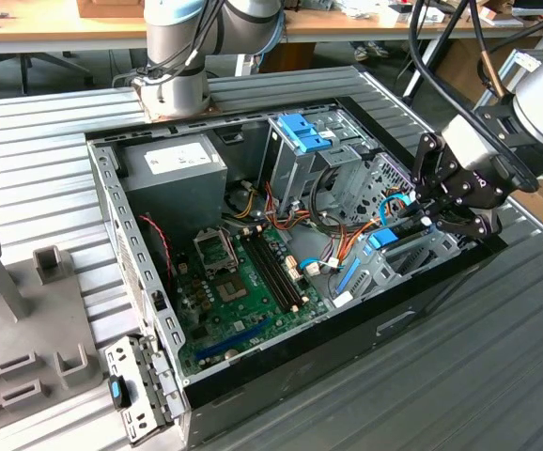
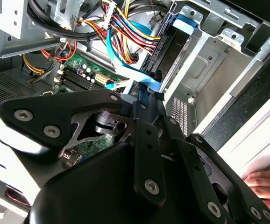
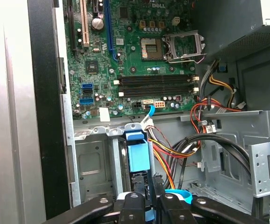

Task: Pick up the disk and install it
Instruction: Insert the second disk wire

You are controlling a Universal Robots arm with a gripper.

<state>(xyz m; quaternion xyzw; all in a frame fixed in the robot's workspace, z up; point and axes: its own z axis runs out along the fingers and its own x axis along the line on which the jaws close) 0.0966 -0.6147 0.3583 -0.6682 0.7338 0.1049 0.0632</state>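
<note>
While disk [image 3: 138, 156] sits in bay, gripper [image 3: 149, 186] fingers surround its blue rail.

Open computer case [image 1: 149, 282] is seen lying on a ribbed metal table [image 1: 459, 376] | green motherboard [image 1: 243, 291] is exposed inside | grey power-supply box [image 1: 173, 169] is set in a corner | blue latch [image 1: 302, 132] is mounted atop a metal cage [image 1: 290, 174]

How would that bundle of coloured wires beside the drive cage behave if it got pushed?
The coloured wires would probably flop aside rather than resist, since they are thin and hang in loose curves. They look light. They may spring back or snag, because they run bunched with black cables.
</note>
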